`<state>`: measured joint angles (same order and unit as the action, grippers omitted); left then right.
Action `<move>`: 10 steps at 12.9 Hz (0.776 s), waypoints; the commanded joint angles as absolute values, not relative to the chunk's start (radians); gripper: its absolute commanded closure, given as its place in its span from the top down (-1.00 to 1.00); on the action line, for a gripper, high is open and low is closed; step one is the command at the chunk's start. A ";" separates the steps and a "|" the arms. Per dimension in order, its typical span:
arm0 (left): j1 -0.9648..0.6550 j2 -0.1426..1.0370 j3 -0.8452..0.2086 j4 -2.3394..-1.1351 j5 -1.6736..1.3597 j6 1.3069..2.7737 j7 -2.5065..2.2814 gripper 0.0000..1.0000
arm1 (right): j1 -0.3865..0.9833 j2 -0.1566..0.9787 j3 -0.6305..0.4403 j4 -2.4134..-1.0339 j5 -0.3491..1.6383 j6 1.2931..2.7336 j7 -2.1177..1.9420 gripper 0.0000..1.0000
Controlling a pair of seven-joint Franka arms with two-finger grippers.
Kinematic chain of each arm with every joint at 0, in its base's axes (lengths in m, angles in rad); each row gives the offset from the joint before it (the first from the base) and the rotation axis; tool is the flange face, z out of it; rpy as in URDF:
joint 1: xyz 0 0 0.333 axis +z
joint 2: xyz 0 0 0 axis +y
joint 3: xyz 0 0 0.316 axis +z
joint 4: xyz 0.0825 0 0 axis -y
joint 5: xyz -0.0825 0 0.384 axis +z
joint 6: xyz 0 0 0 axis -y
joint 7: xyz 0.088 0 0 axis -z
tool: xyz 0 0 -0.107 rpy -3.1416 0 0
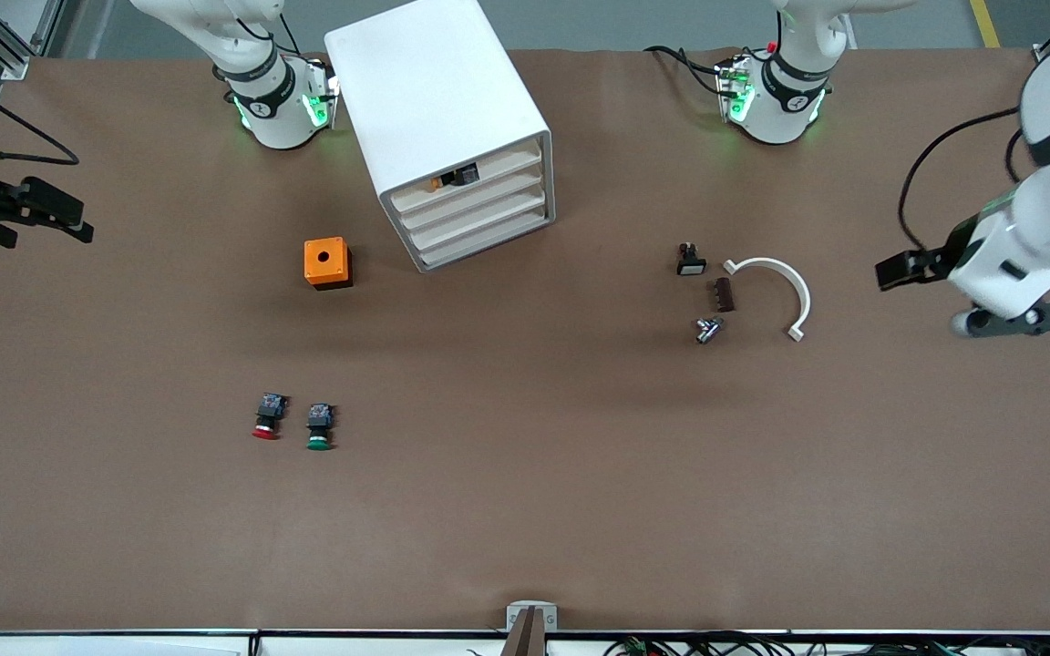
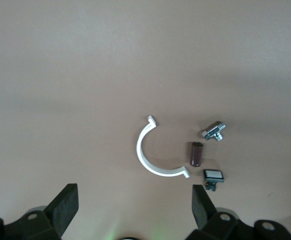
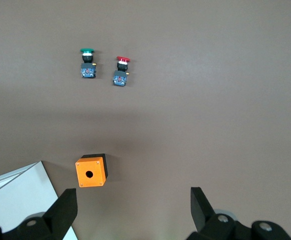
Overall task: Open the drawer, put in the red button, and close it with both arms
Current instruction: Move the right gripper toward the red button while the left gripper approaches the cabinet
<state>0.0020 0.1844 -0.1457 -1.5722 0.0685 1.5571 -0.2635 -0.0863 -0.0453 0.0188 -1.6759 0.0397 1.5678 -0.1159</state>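
Table: brown work surface, with both robot bases standing along its edge farthest from the front camera.
Cabinet: white rounded-edge box set at an angle between the two bases, its four pale drawer fronts facing the front camera.
Drawer: top tray looks pushed in like the three below it; a small dark and orange item shows at its front edge, too small to identify.
Red button: lying on its side on the table toward the right arm's end, well nearer the front camera than the cabinet, red cap pointing at that camera; also seen from the right wrist.
Green button: same shape, just beside the red button and apart from it.
Orange box: small cube with a round hole on top, standing between the buttons and the cabinet, beside the cabinet's front corner.
Left arm's end: white curved clip, a small brown block, a white-capped switch and a silver metal fitting, grouped near one another.
Left gripper: raised over the table's end near the white curved clip, fingers spread wide and holding nothing.
Right gripper: raised at its own end of the table, looking down on the orange box and both buttons, fingers spread wide and empty.
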 commanded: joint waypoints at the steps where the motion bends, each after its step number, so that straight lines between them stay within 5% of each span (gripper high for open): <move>1: -0.037 0.291 -0.152 -1.514 0.028 1.566 -0.444 1.00 | -0.077 0.015 0.025 -1.671 0.060 1.584 -0.115 1.00; 10: -0.279 0.521 -0.169 -1.462 -0.060 1.568 -1.145 1.00 | -0.037 0.382 0.025 -1.706 0.087 1.897 0.027 1.00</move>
